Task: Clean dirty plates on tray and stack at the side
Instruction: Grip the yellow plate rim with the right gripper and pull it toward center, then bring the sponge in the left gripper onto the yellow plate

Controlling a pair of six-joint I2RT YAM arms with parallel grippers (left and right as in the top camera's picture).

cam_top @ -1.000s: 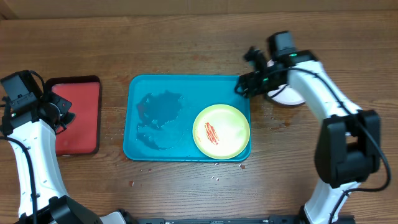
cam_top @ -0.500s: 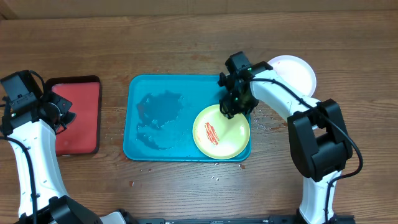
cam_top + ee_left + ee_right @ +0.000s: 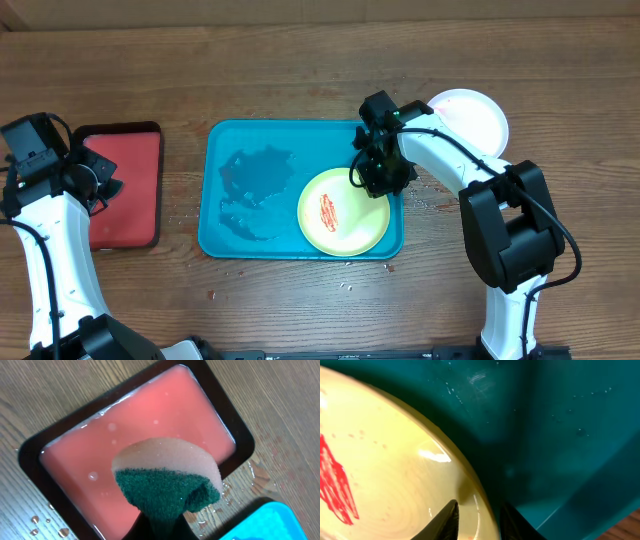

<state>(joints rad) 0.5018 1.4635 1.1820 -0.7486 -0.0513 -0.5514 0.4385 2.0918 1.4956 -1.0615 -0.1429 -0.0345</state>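
The yellow-green plate (image 3: pixel 343 210) with a red smear lies in the right half of the teal tray (image 3: pixel 214 190). My right gripper (image 3: pixel 376 182) is at the plate's upper right rim. In the right wrist view its fingers (image 3: pixel 479 517) straddle that rim and are closing on the plate (image 3: pixel 385 475), over the tray floor (image 3: pixel 560 420). A white plate (image 3: pixel 468 118) sits on the table to the right of the tray. The light blue plate is not in view. My left gripper (image 3: pixel 100 178) is shut on the sponge (image 3: pixel 167 480), its fingers (image 3: pixel 157 527) mostly hidden behind it.
The small red tray (image 3: pixel 125 190) with a dark rim holds pinkish liquid (image 3: pixel 150 415) under the sponge. Water pools on the teal tray's left half (image 3: pixel 255 185). Droplets lie on the wood around both trays. The teal tray's corner shows in the left wrist view (image 3: pixel 265 522).
My right arm swung from the white plate to the yellow-green plate's rim and began closing on it. The plate then shifted a little left in the tray. The left arm has not moved.
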